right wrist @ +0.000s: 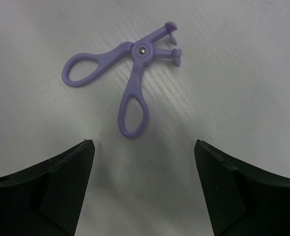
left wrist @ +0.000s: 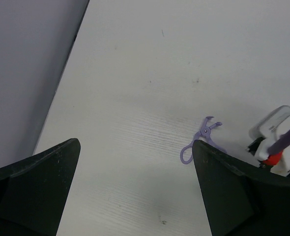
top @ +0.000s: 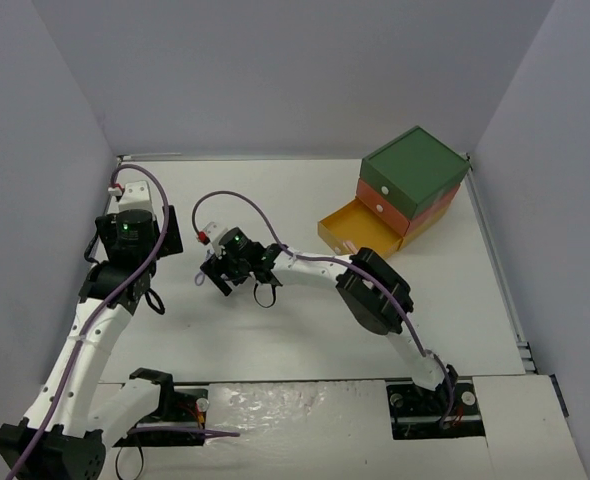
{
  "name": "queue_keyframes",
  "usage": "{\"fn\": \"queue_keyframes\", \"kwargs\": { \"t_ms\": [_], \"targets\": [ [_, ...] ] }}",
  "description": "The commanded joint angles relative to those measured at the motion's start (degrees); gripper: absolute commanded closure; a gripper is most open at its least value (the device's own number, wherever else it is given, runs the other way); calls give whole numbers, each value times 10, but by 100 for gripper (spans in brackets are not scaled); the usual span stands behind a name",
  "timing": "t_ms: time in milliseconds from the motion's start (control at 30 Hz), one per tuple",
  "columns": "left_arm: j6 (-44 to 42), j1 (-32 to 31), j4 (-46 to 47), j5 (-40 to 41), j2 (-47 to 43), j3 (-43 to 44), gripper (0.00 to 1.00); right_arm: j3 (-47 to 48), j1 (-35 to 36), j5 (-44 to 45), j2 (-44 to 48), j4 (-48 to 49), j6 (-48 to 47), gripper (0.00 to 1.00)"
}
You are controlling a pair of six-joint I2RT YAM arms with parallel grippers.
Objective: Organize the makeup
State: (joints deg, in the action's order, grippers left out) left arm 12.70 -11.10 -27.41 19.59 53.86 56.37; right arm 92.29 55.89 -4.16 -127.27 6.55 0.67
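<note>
Your right end effector [right wrist: 143, 146] stood with its fingers spread apart, empty, near the lilac plastic scissor-like tool [right wrist: 134, 73], which lay flat on the white table [right wrist: 243, 78]. Your left end effector [left wrist: 136, 144] was likewise parted, holding nothing.

FREE ROOM: Bare white table [top: 275, 340] on every side of the lilac scissor-like tool [right wrist: 130, 73], which lies flat. Right gripper [right wrist: 142, 145] above it with fingers wide apart, the tool just beyond the fingertips and open tabletop past it. Left gripper [left wrist: 135, 142] spread over bare table, with the tool at its right side

OBSTACLES: Left wall [top: 35, 200], close beside the left arm [top: 125, 240]. Right arm [top: 375, 295], stretched slantwise from its near-right base to mid-table. Drawer chest [top: 412, 190] in the far right corner; its yellow drawer [top: 353, 228] stands open toward the centre, near the right arm's elbow
</note>
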Motion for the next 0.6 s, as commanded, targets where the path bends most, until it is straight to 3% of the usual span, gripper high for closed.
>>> {"fn": "queue_keyframes", "kwargs": {
  "t_ms": [0,333,500,567],
  "targets": [
    [9,6,44,38,-24,5,3,55,12,-1,-19,55,-15,21],
    [8,8,45,34,-21,6,3,73,17,3,-86,71,-11,29],
    [8,8,44,30,-17,7,3,56,17,5,-84,76,-8,51],
    [8,9,44,29,-16,7,3,43,16,7,-75,82,-7,69]
  ]
}}
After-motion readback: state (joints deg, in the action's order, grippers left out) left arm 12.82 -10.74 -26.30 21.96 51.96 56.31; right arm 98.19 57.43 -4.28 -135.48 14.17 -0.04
